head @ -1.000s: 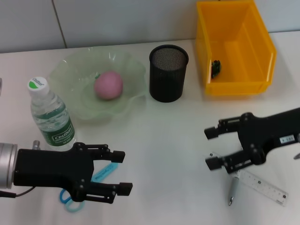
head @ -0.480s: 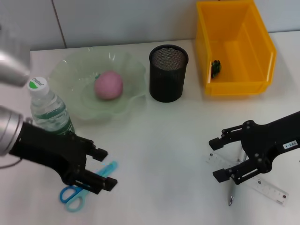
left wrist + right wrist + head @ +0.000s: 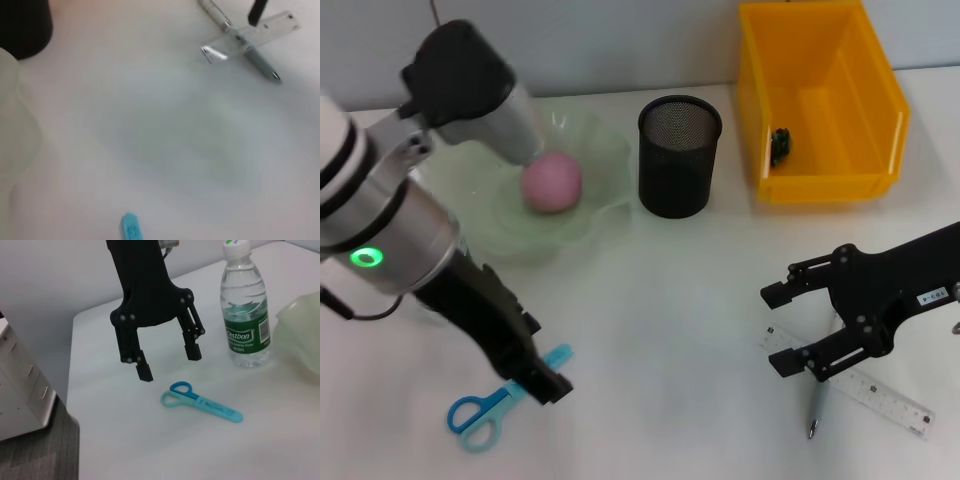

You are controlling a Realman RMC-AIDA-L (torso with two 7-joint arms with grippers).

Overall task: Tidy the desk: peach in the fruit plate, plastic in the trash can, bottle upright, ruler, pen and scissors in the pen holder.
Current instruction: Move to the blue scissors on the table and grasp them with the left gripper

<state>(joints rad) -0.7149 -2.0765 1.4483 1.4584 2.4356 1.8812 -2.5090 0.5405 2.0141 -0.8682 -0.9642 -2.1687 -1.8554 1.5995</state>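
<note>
Left arm has swung in, hiding the bottle point(image 3: 246, 305); left pincer point(image 3: 167, 359) open.

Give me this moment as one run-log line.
left gripper: open, above scissors | right gripper: open, over ruler, pen | peach: in plate | bottle: upright

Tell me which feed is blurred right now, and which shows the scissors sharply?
Left wrist view is soft throughout; the ruler and pen smear. Right wrist view is crisp: scissors, bottle, open left gripper. Head view is sharp except for the blurred left arm.
</note>
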